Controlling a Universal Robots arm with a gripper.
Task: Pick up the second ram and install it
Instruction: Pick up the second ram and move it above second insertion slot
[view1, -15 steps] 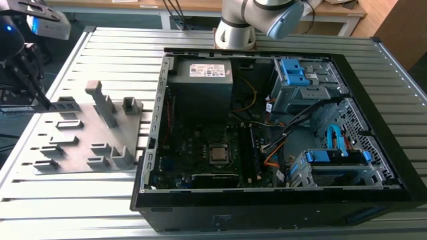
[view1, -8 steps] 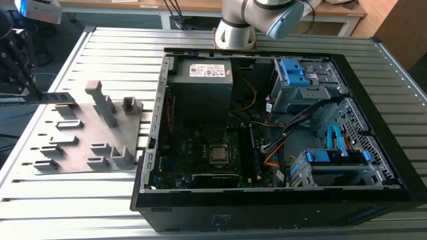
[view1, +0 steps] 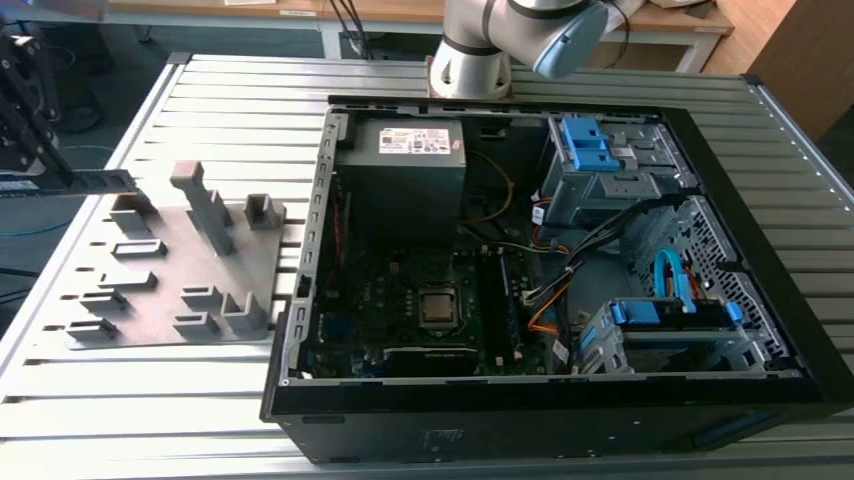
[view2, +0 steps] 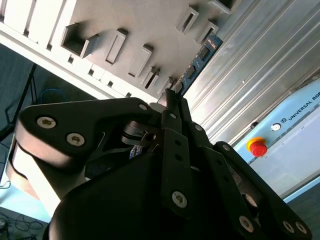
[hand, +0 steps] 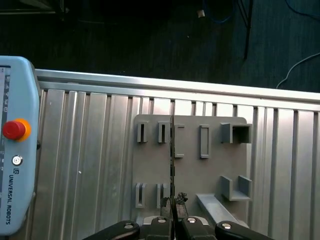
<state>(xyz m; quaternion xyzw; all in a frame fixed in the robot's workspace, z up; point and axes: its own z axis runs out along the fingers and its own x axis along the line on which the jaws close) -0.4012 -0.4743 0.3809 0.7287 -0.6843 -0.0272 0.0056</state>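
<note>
**The Claw Is Holding the Memory Stick**

The claw (hand: 172, 204) is squeezing shut on the second ram (hand: 172, 150); in both wrist views its two fingers are pinching the thin stick at one end, and the rest of the stick is poking out past the tips; in the second wrist view the blue-green side with its little black chips is showing.

In the exterior view the stick is hanging flat in the air at that view's left; it is sitting above the grey holder (view1: 160, 285), and it looks lifted clear of it, not resting in any of the holder's little pockets. The holder is lying on the bench (view1: 134, 410), just beside the big open computer case (view1: 534, 425).

So the picking-up part is looking done; the claw is gripping the stick and the stick is out of the holder. The putting-in part is not done yet; the stick is hanging well apart from the dark board (view1: 400, 290) inside the case, with the case wall standing between them; nothing is showing the stick near a slot. I am guessing the job is about halfway along; the grabbing is finished and the fitting is all that is left.
</note>
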